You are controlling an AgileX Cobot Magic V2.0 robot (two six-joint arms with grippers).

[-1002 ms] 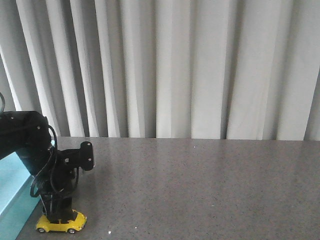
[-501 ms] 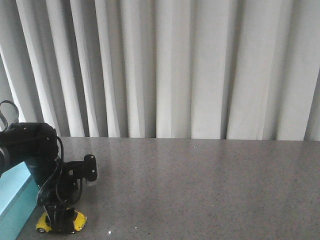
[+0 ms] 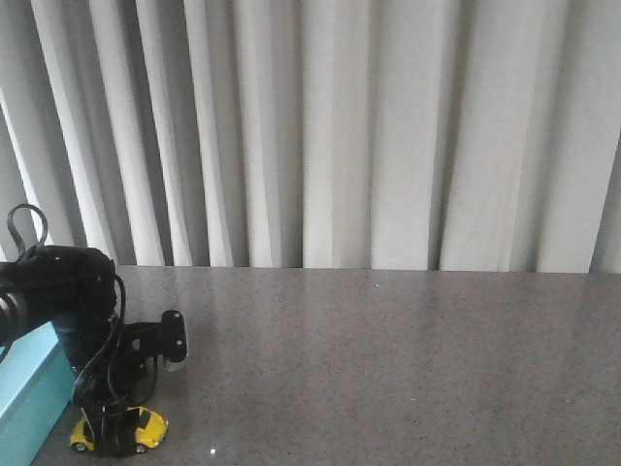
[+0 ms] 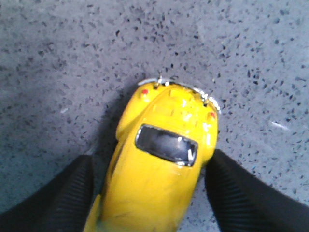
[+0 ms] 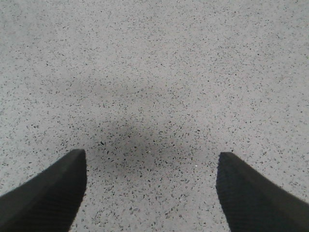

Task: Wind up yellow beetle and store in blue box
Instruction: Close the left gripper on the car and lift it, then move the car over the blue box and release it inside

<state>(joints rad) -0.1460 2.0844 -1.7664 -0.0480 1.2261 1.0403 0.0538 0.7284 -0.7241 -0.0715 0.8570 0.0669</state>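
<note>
Paint on the yellow beetle (image 4: 159,179) looked glossy and slick, so the left gripper (image 4: 152,193), its jaws apart around the flanks, seemed best placed there, beside the blue box (image 3: 24,388).

- A pale grey-white curtain (image 3: 388,136) hangs in deep upright folds across the whole back of the room.
- The desk (image 3: 408,369) is grey speckled stone, its far edge meeting the curtain's foot.
- Soft, even light falls on it, with faint glints on its surface.
</note>
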